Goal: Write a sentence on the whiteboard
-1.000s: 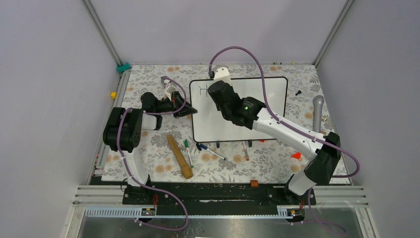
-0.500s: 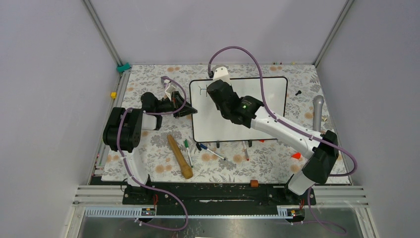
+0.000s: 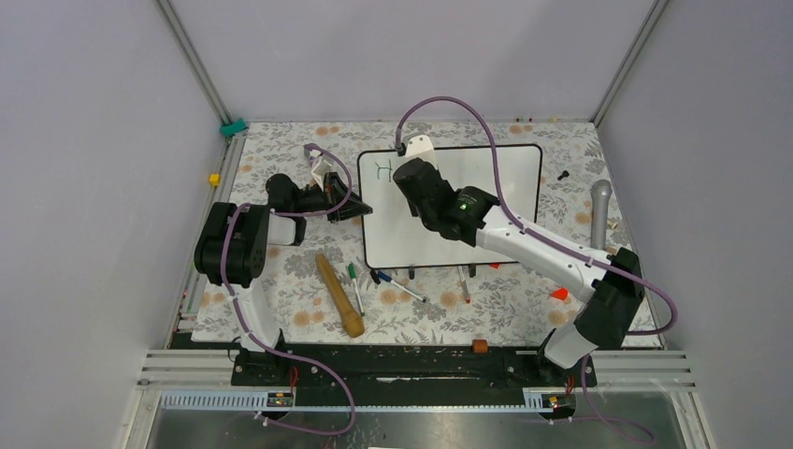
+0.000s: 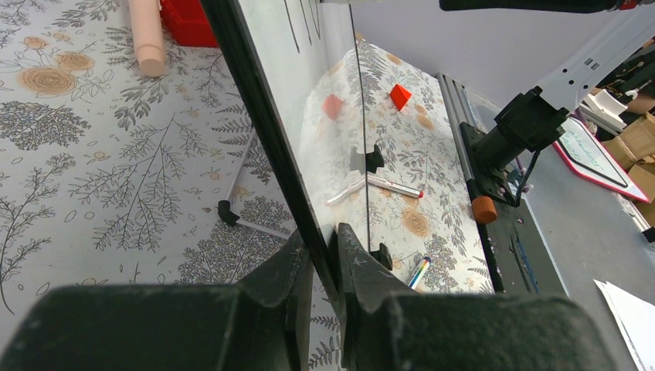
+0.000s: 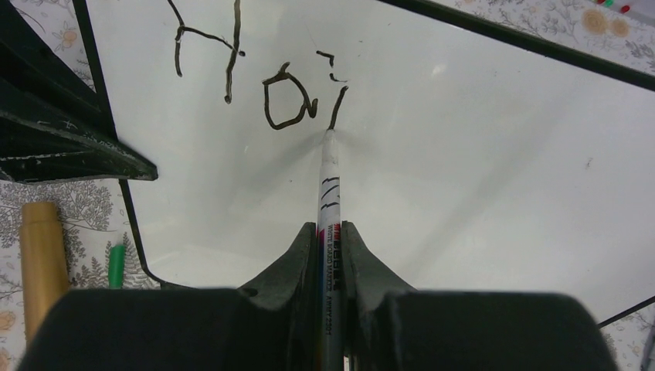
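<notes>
Left pincer (image 4: 321,241): is clamping the whiteboard (image 4: 303,69) frame, middle of the left edge.
Right pincer (image 5: 330,236): is gripping a marker (image 5: 329,182), tip touching board beside letters (image 5: 287,100).

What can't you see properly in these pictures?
- Top view: the right arm covers the writing past its first letter.
- Left wrist view: the whiteboard is edge-on, its letters cut off by the top edge.
- Right wrist view: the right tool hides the back end of the marker.
</notes>
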`<state>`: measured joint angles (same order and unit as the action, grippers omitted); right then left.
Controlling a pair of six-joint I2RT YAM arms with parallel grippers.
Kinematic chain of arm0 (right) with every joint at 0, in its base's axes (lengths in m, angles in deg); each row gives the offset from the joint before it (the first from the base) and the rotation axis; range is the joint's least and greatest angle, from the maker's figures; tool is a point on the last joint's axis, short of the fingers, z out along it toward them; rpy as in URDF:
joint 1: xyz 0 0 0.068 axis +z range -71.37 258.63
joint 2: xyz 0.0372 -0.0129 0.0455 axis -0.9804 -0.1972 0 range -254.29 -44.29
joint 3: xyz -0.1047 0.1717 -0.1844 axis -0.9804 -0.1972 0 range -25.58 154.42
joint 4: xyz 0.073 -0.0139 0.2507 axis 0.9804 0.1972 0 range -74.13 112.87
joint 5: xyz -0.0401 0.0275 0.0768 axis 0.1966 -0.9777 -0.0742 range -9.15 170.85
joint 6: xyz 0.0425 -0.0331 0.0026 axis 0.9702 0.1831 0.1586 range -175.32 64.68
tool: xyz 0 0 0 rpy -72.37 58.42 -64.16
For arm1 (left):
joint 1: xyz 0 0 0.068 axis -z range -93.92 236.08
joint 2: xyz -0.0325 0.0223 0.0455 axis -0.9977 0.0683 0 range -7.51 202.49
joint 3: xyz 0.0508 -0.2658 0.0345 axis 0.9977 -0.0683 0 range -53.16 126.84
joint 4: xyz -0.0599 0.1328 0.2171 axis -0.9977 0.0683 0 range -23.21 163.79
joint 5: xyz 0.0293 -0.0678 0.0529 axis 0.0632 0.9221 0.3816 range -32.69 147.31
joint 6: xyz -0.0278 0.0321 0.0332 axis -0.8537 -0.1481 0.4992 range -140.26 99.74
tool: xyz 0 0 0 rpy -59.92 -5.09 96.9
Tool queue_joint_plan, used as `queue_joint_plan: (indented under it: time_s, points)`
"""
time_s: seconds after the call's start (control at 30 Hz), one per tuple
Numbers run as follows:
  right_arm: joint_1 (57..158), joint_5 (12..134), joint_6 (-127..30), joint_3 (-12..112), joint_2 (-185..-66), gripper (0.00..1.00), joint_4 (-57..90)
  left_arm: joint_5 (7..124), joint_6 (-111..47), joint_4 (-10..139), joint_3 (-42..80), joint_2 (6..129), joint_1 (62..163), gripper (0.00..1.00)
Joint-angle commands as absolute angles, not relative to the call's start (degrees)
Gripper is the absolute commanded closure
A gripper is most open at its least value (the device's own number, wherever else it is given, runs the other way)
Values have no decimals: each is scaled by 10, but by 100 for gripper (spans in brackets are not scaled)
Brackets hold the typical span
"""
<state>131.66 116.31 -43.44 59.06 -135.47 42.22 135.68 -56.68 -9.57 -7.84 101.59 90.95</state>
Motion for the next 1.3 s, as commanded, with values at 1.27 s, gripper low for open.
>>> queue_joint_plan:
  time_s: [1.27]
  points:
    - [1296, 1171, -457, 655, -1358, 100, 424, 1374, -479, -178, -70, 999, 908, 100]
